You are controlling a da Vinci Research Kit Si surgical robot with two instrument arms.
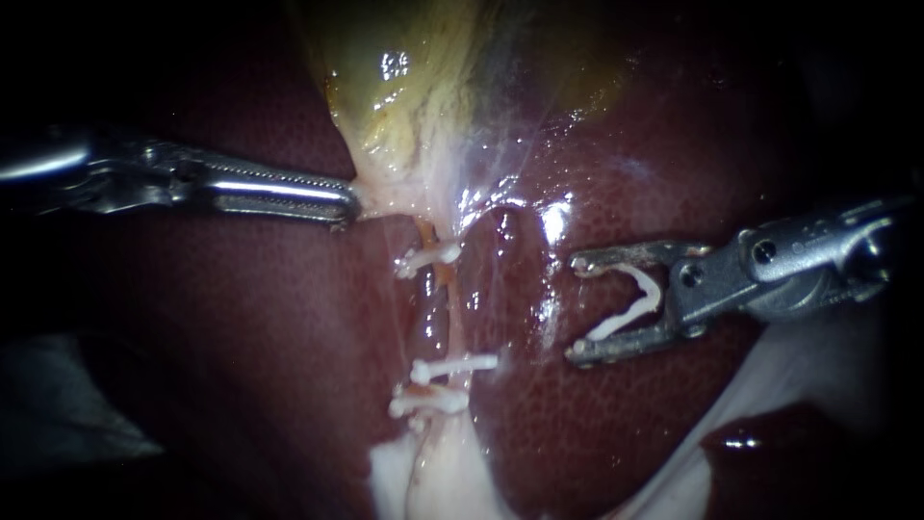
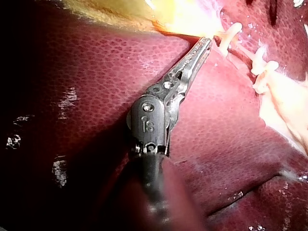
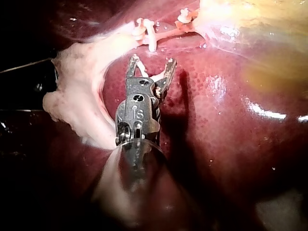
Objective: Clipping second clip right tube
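1. Status: the clip is not placed yet. My right instrument (image 1: 580,308) hangs over the liver (image 1: 241,337), to the right of the tubes and clear of them. Its jaws stand wide apart but carry an open clip (image 1: 635,299), one leg lying against each jaw.
2. My left instrument (image 1: 342,204) has its jaws pressed together. As far as I can judge, they pinch the pale edge at the neck of the gallbladder (image 1: 404,87) and draw it leftward.
3. The right tube (image 1: 465,323) is the pale strand just beside the orange tube (image 1: 445,289). It runs from the gallbladder neck down to the fatty tissue (image 1: 423,472).
4. Three clips are already seated: an upper clip (image 1: 428,258), a middle clip (image 1: 454,368) and a lowest clip (image 1: 423,400). The last two sit near each other. I cannot tell which tube each one grips.
5. Left to do, in my judgement: bring the open clip in, straddle the right tube on the bare stretch between the upper and middle clips, then close.
6. Materials:
   - The clips are white, matte and plastic-looking. The seated ones are flat bars with knobbed ends, and the open one is a curved V.
   - The liver is dark red, wet and finely stippled.
   - The gallbladder is yellow-green, glossy and thin-walled.
   - The tubes are slender, soft and filmy.
   - The jaws are bright steel, and the left instrument's are toothed.
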